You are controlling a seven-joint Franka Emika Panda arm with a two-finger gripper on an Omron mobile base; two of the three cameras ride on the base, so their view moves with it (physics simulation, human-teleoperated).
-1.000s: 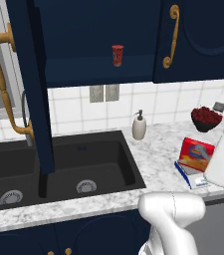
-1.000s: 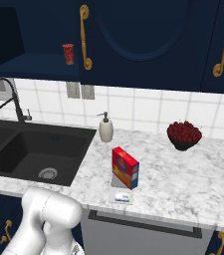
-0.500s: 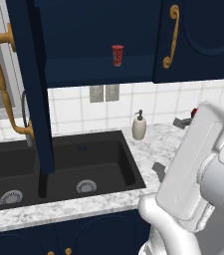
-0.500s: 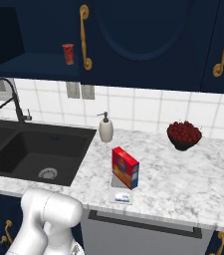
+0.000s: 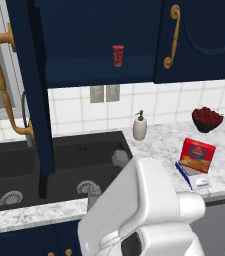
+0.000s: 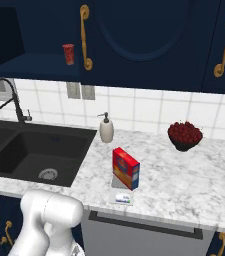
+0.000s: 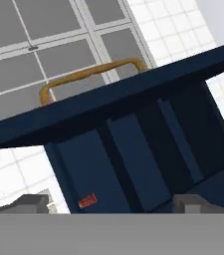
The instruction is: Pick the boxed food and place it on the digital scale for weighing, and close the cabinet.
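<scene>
Navy cabinet (image 5: pixel 99 35) at upper left, its door (image 5: pixel 34 90) swung open edge-on with a curved brass handle (image 5: pixel 4 85); a small red cup (image 5: pixel 118 55) stands on the shelf inside. Below lies the black sink (image 5: pixel 59 170), then a soap dispenser (image 5: pixel 140 126) on the marble tabletop (image 6: pixel 184 175). Right of it, the boxed food (image 5: pixel 197 155) stands upright on the digital scale (image 5: pixel 191 176), near the tabletop's front edge. A bowl of red fruit (image 5: pixel 207 119) sits farthest right by the tiled wall. The tool (image 7: pixel 108 204), fingers (image 7: pixel 31 203) wide apart and holding nothing, faces the open door's edge.
</scene>
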